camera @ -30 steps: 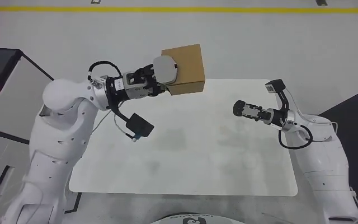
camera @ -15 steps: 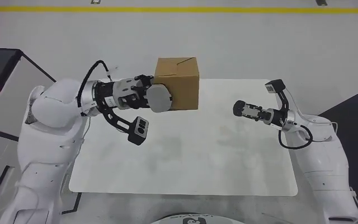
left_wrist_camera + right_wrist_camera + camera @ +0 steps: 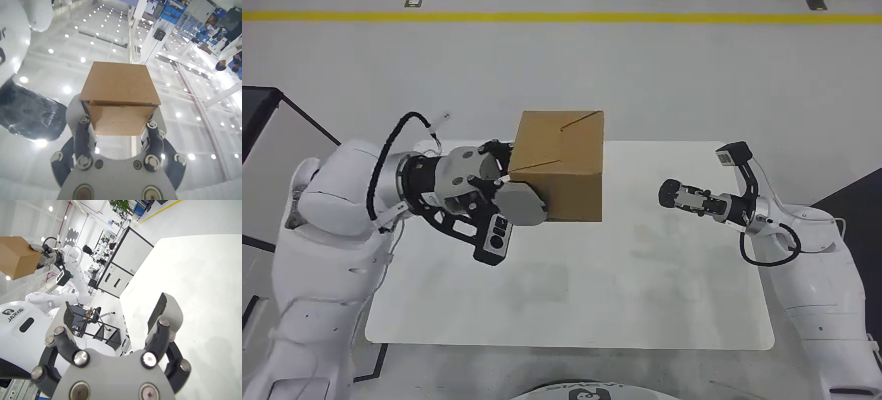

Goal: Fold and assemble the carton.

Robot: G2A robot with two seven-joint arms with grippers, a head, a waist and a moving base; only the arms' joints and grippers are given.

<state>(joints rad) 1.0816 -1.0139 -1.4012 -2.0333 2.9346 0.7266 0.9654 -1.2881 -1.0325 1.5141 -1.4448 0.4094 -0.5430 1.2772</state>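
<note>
A brown cardboard carton [image 3: 558, 162], folded into a box, hangs in the air above the far left part of the white table [image 3: 642, 290]. My left gripper [image 3: 517, 200] is shut on its near end, one finger on each side wall. In the left wrist view the carton [image 3: 119, 89] stands between the two fingers [image 3: 84, 125], with a short flap folded toward the camera. The right wrist view shows the carton [image 3: 16, 256] far off, held by the left gripper [image 3: 36, 256]. My right gripper [image 3: 666, 193] hovers open over the table's right side, with nothing between its ribbed pads [image 3: 157, 310].
The white table's surface is bare apart from the arms above it. A black-framed cabinet [image 3: 257, 115] stands off the table's left edge. A yellow floor line [image 3: 562, 16] runs behind the table.
The left arm has swung the carton toward me, turning it so its seamed face points up. The right arm has kept still.
</note>
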